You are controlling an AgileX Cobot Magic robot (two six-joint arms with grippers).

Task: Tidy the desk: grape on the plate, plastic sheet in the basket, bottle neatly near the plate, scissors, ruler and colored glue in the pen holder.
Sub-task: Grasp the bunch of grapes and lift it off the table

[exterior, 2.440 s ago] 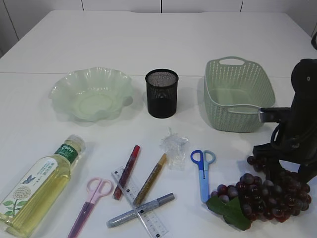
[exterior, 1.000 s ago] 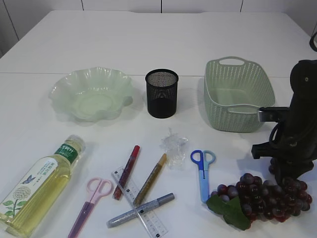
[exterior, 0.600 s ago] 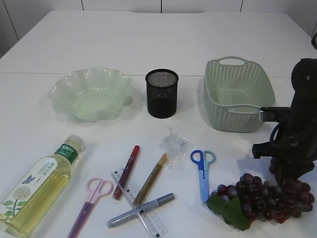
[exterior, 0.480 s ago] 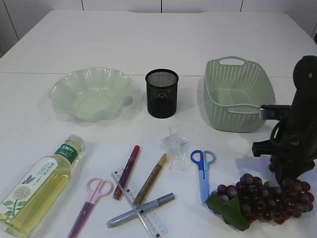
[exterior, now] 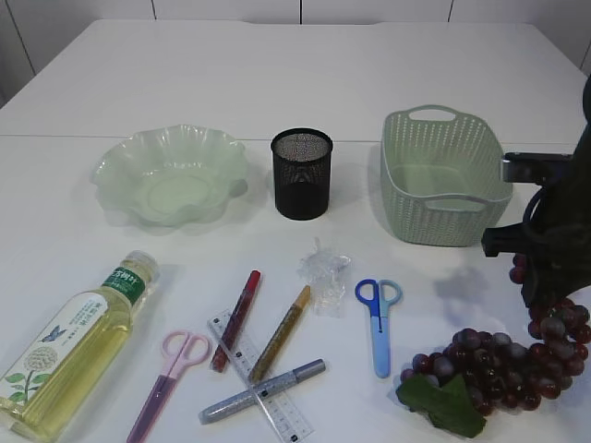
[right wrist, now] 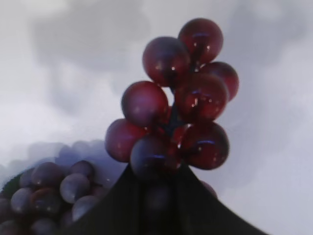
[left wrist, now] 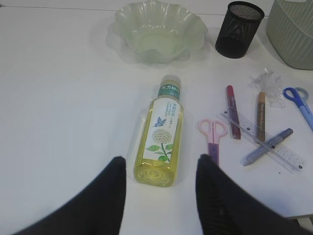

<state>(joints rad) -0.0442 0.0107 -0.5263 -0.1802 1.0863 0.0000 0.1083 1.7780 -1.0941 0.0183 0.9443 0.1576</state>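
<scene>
Right gripper (right wrist: 164, 171) is closed narrow on the grape bunch (exterior: 503, 369), pinching it at the end away from the leaf; in the right wrist view the dark fingers (right wrist: 127, 196) meet around the lowest berries and the cluster (right wrist: 178, 103) rises straight out from between them; in the exterior view the right arm (exterior: 554, 231) stands at the right edge, the gripped end of the bunch raised under it, the rest trailing down left onto the table (exterior: 277, 74) with the green leaf (exterior: 443, 401) at the front; whether the low berries rest on the table or just clear it cannot be told.

Left gripper (left wrist: 159, 188) is about half open and holds nothing; its two fingers (left wrist: 105, 196) show at the bottom of the left wrist view, with the base of the bottle (left wrist: 161, 139) just beyond the gap, not touched; bottle lies on its side, cap toward the plate (left wrist: 156, 29).

Plate (exterior: 171, 171) is at left rear, pen holder (exterior: 301, 173) upright in the middle, basket (exterior: 443, 175) to its right; plastic sheet (exterior: 323, 268) lies crumpled in front of the pen holder; blue scissors (exterior: 379, 314) lie between the sheet and the grapes; pink scissors (exterior: 171, 369), ruler (exterior: 263, 378) and three glue pens (exterior: 277, 337) are clustered front centre, the grey pen lying across the ruler.
</scene>
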